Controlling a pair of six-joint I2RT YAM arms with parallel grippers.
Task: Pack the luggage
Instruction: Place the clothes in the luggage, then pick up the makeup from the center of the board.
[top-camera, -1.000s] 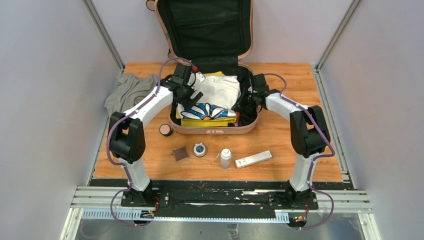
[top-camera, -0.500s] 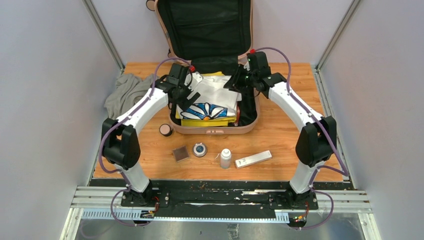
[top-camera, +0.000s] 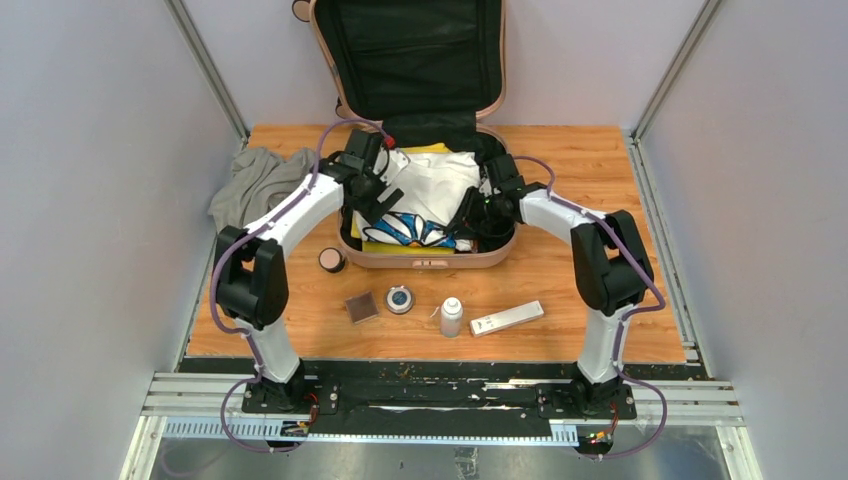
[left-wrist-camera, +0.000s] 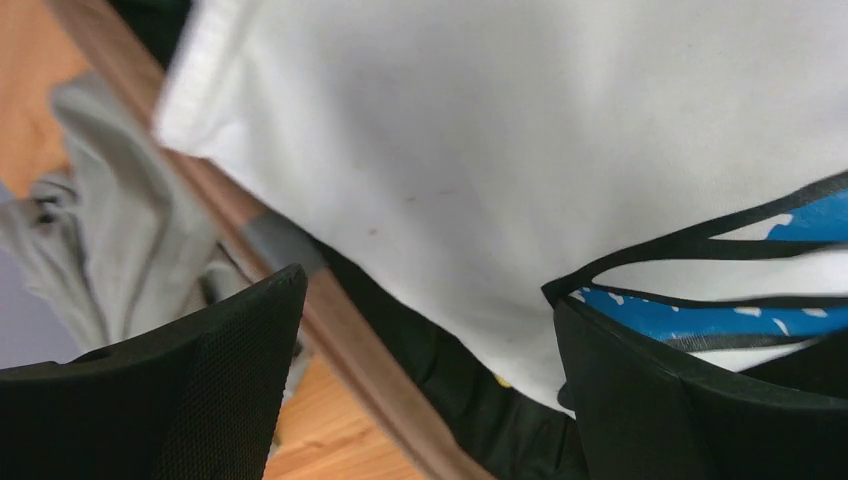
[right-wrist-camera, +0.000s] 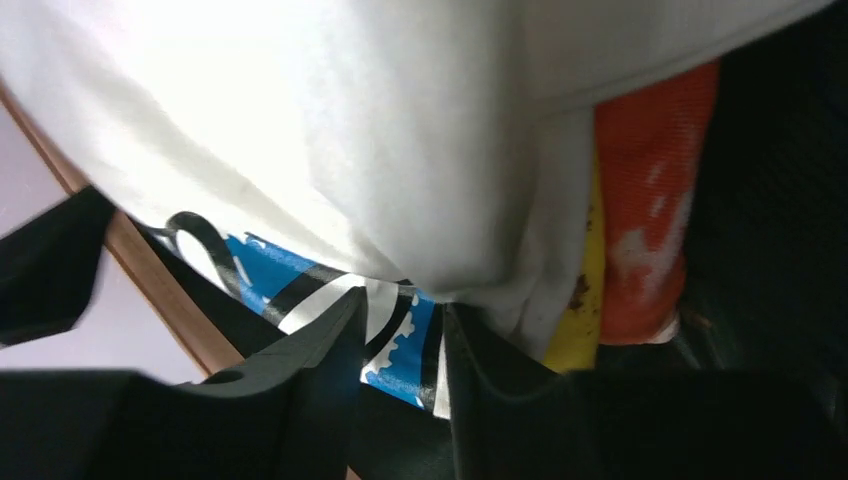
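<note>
Looking down from the top camera, we saw the luggage (top-camera: 400, 258) lying open at the table's (top-camera: 600, 200) 12 o'clock, its lid upright against the back wall. A white shirt (top-camera: 440, 180) with a blue print (top-camera: 410, 228) lay on top of the clothes inside. The left gripper (top-camera: 385, 203) hung over the case's 9 o'clock side and the right gripper (top-camera: 468, 222) over its 4 o'clock corner. A grey cloth (top-camera: 255, 180) lay at the table's 10 o'clock, and a white bottle (top-camera: 451, 317) stood at 6 o'clock from the case.

From the left wrist, we saw the left gripper (left-wrist-camera: 430, 370) spread wide with nothing between its fingers, above the white shirt (left-wrist-camera: 480, 130) and the luggage (left-wrist-camera: 340, 330) rim, with the grey cloth (left-wrist-camera: 100, 230) at 9 o'clock.

From the right wrist, we saw the right gripper (right-wrist-camera: 405, 340) with only a narrow gap, its tips at the shirt's (right-wrist-camera: 350, 130) folded edge; we could not tell whether it pinched the fabric. An orange fabric (right-wrist-camera: 650, 200) showed at 3 o'clock.
</note>
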